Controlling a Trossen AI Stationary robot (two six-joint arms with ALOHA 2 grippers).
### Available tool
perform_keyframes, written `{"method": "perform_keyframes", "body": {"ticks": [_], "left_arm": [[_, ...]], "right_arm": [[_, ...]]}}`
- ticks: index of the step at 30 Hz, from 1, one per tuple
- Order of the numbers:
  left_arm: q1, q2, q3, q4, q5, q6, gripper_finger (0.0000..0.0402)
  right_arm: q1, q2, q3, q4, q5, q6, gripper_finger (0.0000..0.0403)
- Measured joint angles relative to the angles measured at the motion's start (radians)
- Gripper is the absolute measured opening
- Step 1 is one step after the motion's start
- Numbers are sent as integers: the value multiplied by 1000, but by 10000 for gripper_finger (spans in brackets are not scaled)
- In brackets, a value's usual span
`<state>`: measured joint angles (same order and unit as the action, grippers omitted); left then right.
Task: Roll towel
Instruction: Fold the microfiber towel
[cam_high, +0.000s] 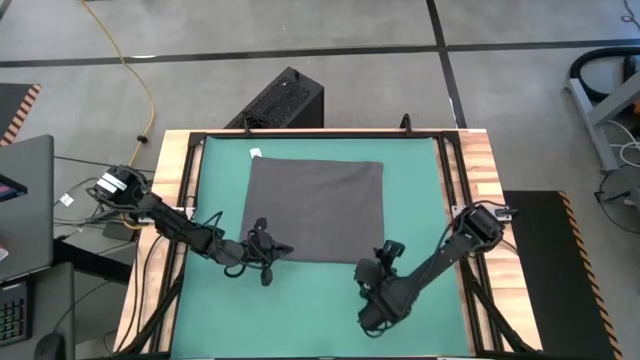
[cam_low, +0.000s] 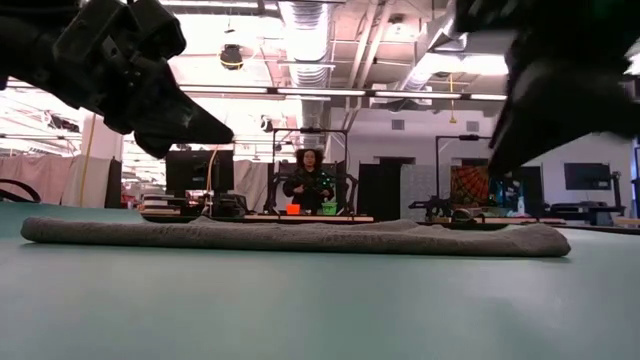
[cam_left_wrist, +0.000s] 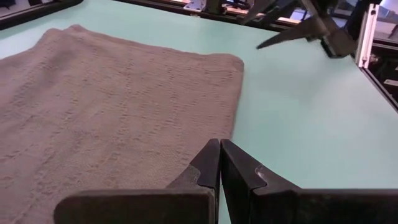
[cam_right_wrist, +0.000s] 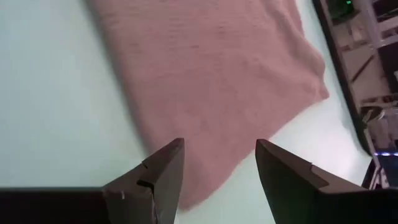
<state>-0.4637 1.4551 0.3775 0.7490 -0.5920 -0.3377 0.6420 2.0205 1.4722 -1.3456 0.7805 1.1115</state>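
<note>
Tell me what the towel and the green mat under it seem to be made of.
Towel: soft woven or knitted cloth, dark grey and matte; the left wrist view shows a ribbed, nubbly texture and a limp rounded edge. Likely cotton or microfibre, but the look leaves that open.
Green mat: smooth, flat, faintly sheened sheet, probably rubber or vinyl; no weave visible.

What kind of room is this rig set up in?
Likely a robotics lab or workshop: exposed ducts on the ceiling, a person seated at another workstation behind the table, and a bare concrete floor with a yellow cable running across it.
</note>
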Motion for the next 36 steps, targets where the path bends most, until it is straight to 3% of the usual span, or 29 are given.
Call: {"method": "perform_keyframes", "body": {"ticks": [6,11,18,23,28,32,36], "left_arm": [[0,0,0,-5,1,1,0],[0,0,0,-29,2,-9,0],[0,0,0,-63,3,-20,0],[1,0,0,-61,3,-15,0],[1,0,0,-63,3,-14,0],[1,0,0,-63,3,-14,0],[1,0,0,-63,3,-14,0]], "right_arm": [[-51,0,-95,107,-19,-12,221],[-41,0,-182,255,-122,-9,221],[-33,-2,-239,264,-135,56,221],[-57,2,-184,165,-136,59,221],[-45,2,-45,27,-62,59,220],[-3,1,22,35,-57,6,220],[31,1,-6,109,-101,-134,220]]}}
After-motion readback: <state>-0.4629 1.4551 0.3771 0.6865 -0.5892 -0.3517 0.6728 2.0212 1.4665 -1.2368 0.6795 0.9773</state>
